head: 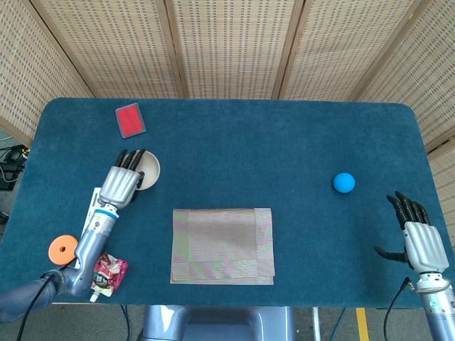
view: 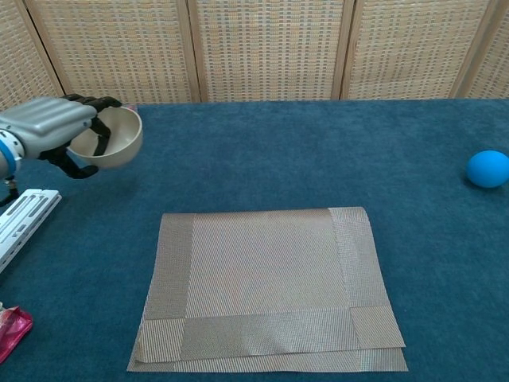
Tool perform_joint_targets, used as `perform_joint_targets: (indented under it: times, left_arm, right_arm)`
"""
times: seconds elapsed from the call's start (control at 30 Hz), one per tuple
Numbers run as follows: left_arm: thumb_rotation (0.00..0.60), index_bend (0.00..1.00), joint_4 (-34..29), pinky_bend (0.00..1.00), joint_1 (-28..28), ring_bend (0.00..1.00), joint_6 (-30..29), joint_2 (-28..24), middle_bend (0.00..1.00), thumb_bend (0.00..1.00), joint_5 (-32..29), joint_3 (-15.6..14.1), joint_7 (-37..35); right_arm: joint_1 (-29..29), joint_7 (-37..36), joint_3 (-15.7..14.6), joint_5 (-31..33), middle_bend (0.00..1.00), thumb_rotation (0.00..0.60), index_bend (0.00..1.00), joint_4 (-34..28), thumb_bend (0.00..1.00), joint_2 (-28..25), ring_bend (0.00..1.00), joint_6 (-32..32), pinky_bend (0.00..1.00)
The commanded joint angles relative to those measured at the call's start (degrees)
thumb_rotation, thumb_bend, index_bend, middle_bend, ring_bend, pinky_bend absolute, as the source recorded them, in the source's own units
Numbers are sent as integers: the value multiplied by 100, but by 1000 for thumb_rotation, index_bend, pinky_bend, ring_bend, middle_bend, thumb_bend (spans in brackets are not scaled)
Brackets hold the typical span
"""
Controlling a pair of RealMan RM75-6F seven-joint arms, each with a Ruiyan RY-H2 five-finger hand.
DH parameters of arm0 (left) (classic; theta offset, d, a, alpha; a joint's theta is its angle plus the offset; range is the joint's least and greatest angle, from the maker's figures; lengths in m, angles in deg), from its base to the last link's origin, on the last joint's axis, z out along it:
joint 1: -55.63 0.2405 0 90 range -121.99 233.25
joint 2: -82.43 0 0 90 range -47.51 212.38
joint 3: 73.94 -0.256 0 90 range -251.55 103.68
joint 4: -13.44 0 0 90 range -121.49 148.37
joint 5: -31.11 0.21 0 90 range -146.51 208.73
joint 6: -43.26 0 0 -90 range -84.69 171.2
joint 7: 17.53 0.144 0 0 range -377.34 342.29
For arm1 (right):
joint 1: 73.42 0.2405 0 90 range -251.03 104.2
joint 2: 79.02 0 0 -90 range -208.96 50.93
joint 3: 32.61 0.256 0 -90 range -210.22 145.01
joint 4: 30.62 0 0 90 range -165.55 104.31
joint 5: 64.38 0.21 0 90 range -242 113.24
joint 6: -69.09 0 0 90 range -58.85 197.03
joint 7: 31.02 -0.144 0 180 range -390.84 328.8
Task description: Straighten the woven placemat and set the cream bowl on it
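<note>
Head view: left hand (head: 119,185) fingers clamped over the cream bowl (head: 148,170) rim, well left of the woven placemat (head: 222,245). Right hand (head: 421,244) fingers apart, holding nothing.
Chest view: bowl (view: 115,137) held above the table (view: 302,151), tilted; placemat (view: 266,286) flat, front edge doubled.

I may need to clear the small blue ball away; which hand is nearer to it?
The right hand: it sits just right of and nearer the front edge than the small blue ball. The left hand is across the table, holding the cream bowl.
</note>
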Motion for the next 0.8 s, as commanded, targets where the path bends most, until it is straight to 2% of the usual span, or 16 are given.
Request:
perform_joint_targets:
  times: [0.03,0.2,0.27,0.47,0.53,0.63,0.7,0.8]
  left_arm:
    - [600,645,346,0,186,0,109,-170,0,507,-80,-98,-342]
    - [600,635,859,0,287,0,301,-162,0,500,-95,-179,-759]
    - [600,632,1132,0,326,0,574,-107,0,498,-200,-193,-1078]
    - [600,595,1645,0,316,0,769,77,0,478,-118,-233,-1400]
    - [600,572,1712,0,314,0,805,108,0,443,-105,-234,-1462]
    - [600,532,1790,0,317,0,834,147,0,310,-93,-225,-1536]
    - [600,466,1814,0,321,0,838,160,0,186,-82,-216,-1572]
    - [600,355,1764,0,337,0,777,124,0,108,-34,-192,-1651]
  right_arm:
    - [0,78,-17,-12,0,600,62,-20,107,25,0,-8,0]
    - [4,217,-34,2,0,600,62,-43,107,66,0,-6,0]
    - [9,277,-33,21,0,600,62,-38,107,92,0,-2,0]
    - [12,317,-28,44,0,600,62,-31,106,115,0,-1,0]
    - [12,318,-28,41,0,600,62,-29,106,116,0,-3,0]
    - [10,312,-28,41,0,600,62,-29,106,114,0,-7,0]
    - [8,304,-27,38,0,600,62,-33,106,109,0,-9,0]
    - [7,299,-30,34,0,600,62,-35,106,106,0,-7,0]
